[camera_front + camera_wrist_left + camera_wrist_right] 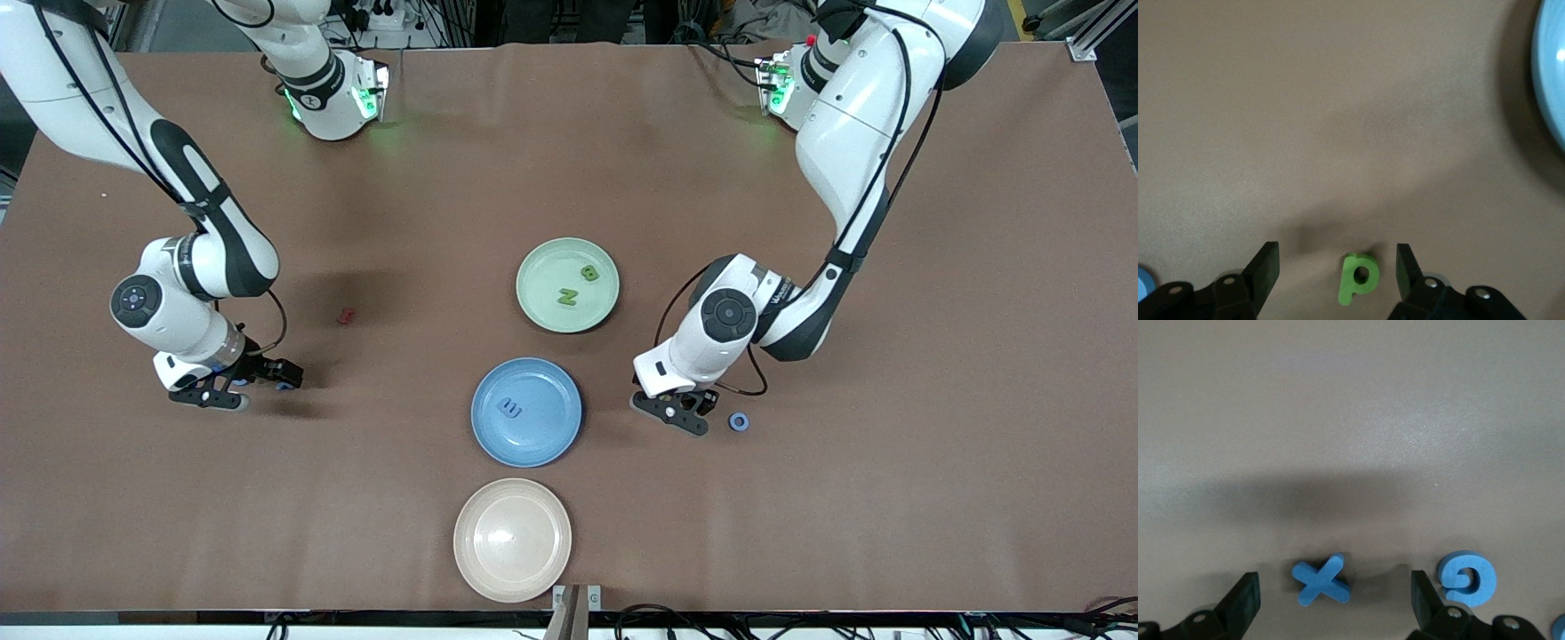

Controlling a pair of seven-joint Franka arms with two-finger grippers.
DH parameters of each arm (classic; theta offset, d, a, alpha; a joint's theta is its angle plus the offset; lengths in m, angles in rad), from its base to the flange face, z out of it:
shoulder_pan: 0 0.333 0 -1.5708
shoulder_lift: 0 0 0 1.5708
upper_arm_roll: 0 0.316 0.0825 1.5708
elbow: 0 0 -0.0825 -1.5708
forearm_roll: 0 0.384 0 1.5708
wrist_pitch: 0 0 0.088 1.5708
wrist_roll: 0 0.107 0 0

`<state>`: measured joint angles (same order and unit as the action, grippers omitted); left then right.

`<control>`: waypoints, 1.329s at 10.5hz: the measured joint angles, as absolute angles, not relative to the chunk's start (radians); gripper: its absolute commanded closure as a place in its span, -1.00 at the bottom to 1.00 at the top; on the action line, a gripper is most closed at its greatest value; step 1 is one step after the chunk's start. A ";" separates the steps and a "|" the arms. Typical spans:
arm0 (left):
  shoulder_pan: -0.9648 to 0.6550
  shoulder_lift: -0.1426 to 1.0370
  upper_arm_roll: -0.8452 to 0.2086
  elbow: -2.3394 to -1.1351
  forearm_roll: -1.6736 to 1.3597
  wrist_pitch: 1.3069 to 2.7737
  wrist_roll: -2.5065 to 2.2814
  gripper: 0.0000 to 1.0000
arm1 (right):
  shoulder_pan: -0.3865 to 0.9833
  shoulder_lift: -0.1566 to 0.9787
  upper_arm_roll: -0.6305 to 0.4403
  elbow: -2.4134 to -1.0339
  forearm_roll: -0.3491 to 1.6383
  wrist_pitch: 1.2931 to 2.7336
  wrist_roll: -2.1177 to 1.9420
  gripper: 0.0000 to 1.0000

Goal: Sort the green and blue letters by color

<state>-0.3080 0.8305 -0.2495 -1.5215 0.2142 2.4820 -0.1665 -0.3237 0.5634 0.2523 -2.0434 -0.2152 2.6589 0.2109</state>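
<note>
Checking your left gripper (1338,267) first: it's low over the table beside the blue plate (526,412), toward the left arm's end. Fingers (1266,267) are spread wide with the green P (1357,278) lying flat on the table between them, touching neither. The blue O (738,421) sits on the table just beside that gripper in the front view.

Your right gripper (1335,597) is down near the table at the right arm's end. Fingers (1245,597) are wide apart, and the blue X (1321,579) lies flat between them, closer to one finger but clear of both. The blue G (1466,578) lies just outside the other finger, apart from the X. Nothing is held by either gripper.

On the green plate (542,302) you have the green N (567,296) and green B (588,273), near each other but not touching. The blue plate carries the blue E (513,409). A cream plate (512,540) is nearest the front camera. A dark red letter (346,316) lies on the table between the right gripper and the green plate.
</note>
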 measured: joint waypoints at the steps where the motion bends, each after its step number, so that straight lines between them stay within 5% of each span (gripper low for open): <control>1: -0.308 0.834 -0.249 -1.520 0.214 2.482 -0.156 -0.58 | -0.321 0.569 0.251 -2.043 -0.215 2.663 0.211 -0.55; 3: -0.314 0.835 -0.249 -1.518 0.214 2.482 -0.156 -0.57 | -0.303 0.571 0.242 -2.043 -0.215 2.674 0.212 0.17; 7: -0.320 0.836 -0.250 -1.530 0.214 2.478 -0.156 -0.42 | -0.283 0.570 0.224 -2.040 -0.215 2.678 0.219 1.00; 8: -0.320 0.838 -0.250 -1.541 0.214 2.478 -0.156 -0.32 | -0.280 0.564 0.225 -2.041 -0.214 2.677 0.230 1.00; 11: -0.320 0.837 -0.249 -1.555 0.214 2.477 -0.156 0.77 | -0.277 0.566 0.224 -2.041 -0.214 2.678 0.246 1.00; 12: -0.318 0.832 -0.248 -1.558 0.214 2.474 -0.156 1.00 | -0.276 0.566 0.224 -2.040 -0.214 2.678 0.247 1.00; 14: -0.315 0.821 -0.250 -1.563 0.214 2.472 -0.158 1.00 | -0.266 0.554 0.224 -2.021 -0.211 2.682 0.275 1.00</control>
